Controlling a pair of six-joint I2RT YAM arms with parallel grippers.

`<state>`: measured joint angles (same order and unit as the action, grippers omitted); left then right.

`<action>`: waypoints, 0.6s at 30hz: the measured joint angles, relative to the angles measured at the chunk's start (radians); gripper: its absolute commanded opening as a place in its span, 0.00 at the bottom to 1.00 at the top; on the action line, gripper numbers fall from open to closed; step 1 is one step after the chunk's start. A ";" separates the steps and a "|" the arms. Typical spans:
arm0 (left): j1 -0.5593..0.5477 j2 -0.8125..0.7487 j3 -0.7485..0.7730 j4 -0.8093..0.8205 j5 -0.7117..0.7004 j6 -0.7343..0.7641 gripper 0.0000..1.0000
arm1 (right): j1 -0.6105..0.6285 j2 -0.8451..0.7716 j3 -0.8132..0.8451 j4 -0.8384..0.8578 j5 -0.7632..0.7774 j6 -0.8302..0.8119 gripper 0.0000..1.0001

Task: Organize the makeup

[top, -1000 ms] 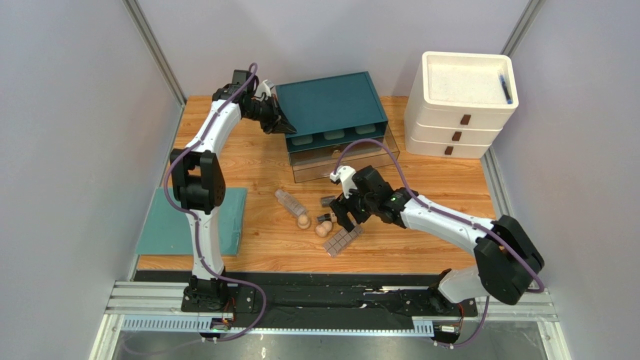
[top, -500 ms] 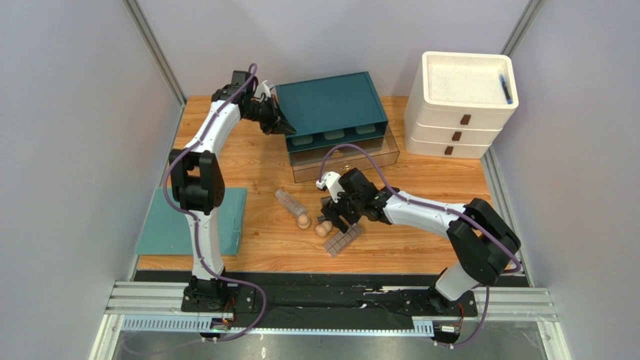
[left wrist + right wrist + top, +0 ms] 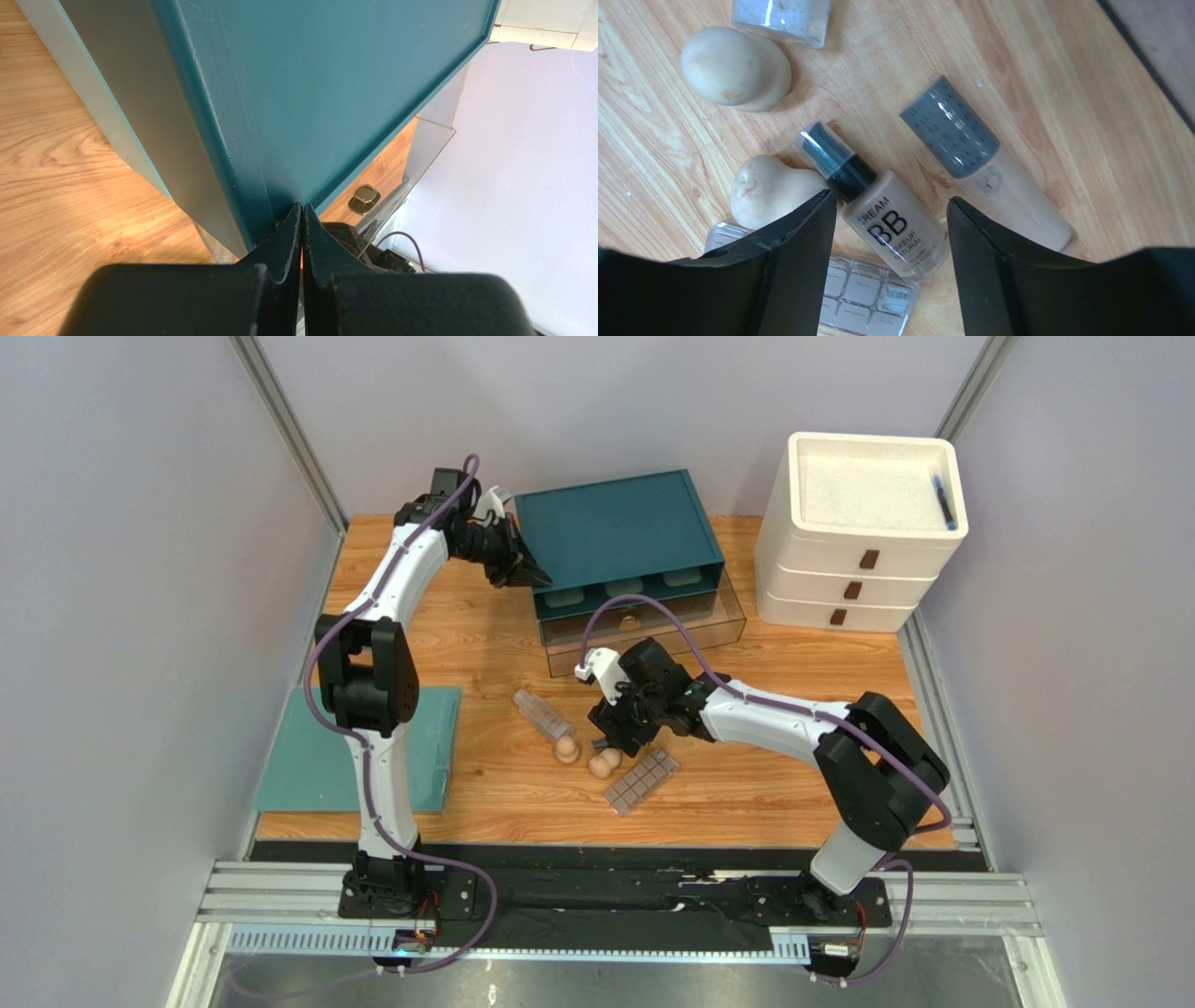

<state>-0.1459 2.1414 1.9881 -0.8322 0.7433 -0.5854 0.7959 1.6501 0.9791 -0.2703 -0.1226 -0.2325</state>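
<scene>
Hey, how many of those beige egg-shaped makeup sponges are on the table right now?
2. The first sponge lies by the end of the clear bottle. The second sponge lies beside the BB cream tube, next to the palette. No others show.

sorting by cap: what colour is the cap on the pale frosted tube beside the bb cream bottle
Grey cap with small dark markings, clearest in the right wrist view.

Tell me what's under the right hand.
A BB cream bottle lies between the open right hand's jaws, flanked by a sponge and a grey-capped tube. The palette is partly hidden behind it.
</scene>
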 measured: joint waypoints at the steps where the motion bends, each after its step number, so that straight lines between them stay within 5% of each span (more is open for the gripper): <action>1: 0.000 0.000 0.000 0.000 0.000 0.000 0.00 | 0.000 0.008 0.005 -0.003 -0.009 0.000 0.59; 18: 0.003 0.000 -0.005 0.005 0.007 0.000 0.00 | 0.000 0.032 0.015 -0.028 -0.045 0.011 0.46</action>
<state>-0.1432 2.1410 1.9831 -0.8272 0.7502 -0.5854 0.7956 1.6821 0.9939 -0.2981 -0.1673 -0.2211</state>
